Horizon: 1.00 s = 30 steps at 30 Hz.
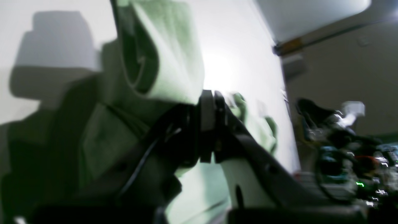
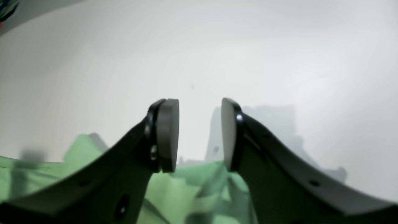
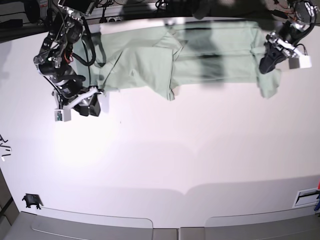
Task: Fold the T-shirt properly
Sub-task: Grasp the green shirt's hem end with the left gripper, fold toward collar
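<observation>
The pale mint-green T-shirt [image 3: 200,55] lies spread and rumpled along the far edge of the white table [image 3: 175,150]. My left gripper [image 3: 266,66] is at the shirt's right end. In the left wrist view its jaws are pressed together [image 1: 211,124] on a fold of the T-shirt [image 1: 171,62], with fabric draped around them. My right gripper [image 3: 94,107] is open just off the shirt's left end, above bare table. In the right wrist view the right gripper [image 2: 200,133] is empty, and the T-shirt [image 2: 174,193] lies below and behind its pads.
Cables and electronics [image 3: 100,7] crowd the back edge behind the shirt. A small black object [image 3: 31,201] sits at the front left corner. A white fitting [image 3: 306,197] is at the front right edge.
</observation>
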Available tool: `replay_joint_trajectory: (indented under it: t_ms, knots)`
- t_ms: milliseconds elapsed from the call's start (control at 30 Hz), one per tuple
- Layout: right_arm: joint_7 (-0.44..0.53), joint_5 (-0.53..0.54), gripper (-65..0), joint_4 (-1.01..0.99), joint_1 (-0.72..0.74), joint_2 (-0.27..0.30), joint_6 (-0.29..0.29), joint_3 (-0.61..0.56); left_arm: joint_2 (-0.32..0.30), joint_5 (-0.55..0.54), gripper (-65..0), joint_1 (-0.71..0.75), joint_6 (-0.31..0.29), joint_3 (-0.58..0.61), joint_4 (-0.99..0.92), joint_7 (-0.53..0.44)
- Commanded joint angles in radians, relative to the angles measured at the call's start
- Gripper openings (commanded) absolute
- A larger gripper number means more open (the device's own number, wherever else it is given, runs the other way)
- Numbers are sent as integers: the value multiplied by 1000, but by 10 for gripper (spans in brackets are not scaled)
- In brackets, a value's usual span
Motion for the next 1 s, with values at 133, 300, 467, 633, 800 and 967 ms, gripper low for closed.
replay_joint_trajectory:
  t_ms: [133,300,467,633,800,967]
  knots:
    - [35,-38,-440,15,14,33,-17,4,47,-34,-650,25,-12,179,23,-10]
    - [36,-39,-441,15,8,32,-18,4,84,-7,-650,8,-12,354,23,-27]
    - [37,-36,-441,15,8,32,-18,4,89,118,-650,-19,-12,453,23,-72]
    - [37,-35,-441,15,8,32,-18,4,89,166,-643,-25,-12,469,23,-74]
    - [42,-31,-440,15,9,32,-18,4,89,90,-331,-25,-12,469,24,-65]
    - [41,-31,-440,15,9,32,-18,4,89,2,-337,-24,-12,430,85,26]
